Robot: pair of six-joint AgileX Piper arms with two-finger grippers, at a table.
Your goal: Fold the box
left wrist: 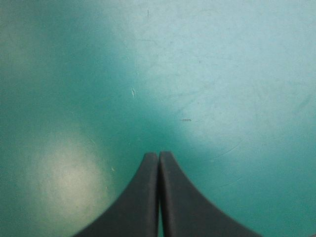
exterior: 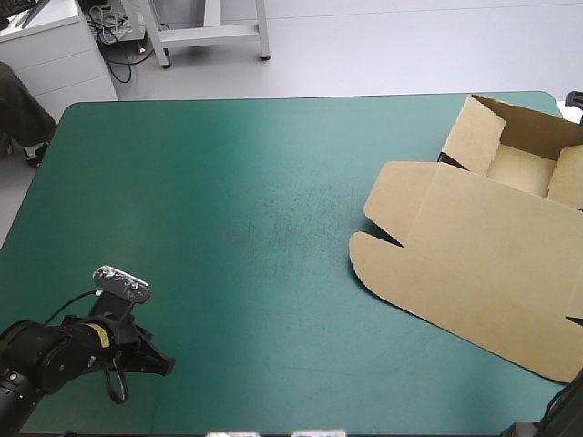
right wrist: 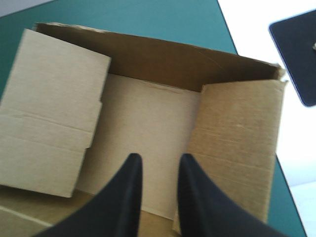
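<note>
1. The box (exterior: 474,264) lies on the right side of the bench. It is an open tray (exterior: 521,168) with the lid (exterior: 455,282) lying flat.
2. Its long axis runs at a slant from the far right corner, where the tray stands with its walls raised, toward the near edge. The lid's rounded tabs (exterior: 381,196) point toward the middle of the bench.
3. The bench's teal-green cover (exterior: 209,200) is faintly scuffed around the middle. Pale floor (exterior: 364,45) shows beyond the far edge.
4. The tray sits close to the far and right edges, and the lid runs out of the high view on the right. From the tabs across to the left edge there is only bare cover.
5. The left claw (exterior: 167,366) is by the near left corner, well apart from the box. In its own view the left claw (left wrist: 159,165) has its black fingers pressed together in one point over bare cover.
6. The right claw (right wrist: 157,165) (seen only in its own wrist view) has its fingers a narrow gap apart with nothing between them. It is over the floor of the box (right wrist: 148,118), with a board panel on either side.
</note>
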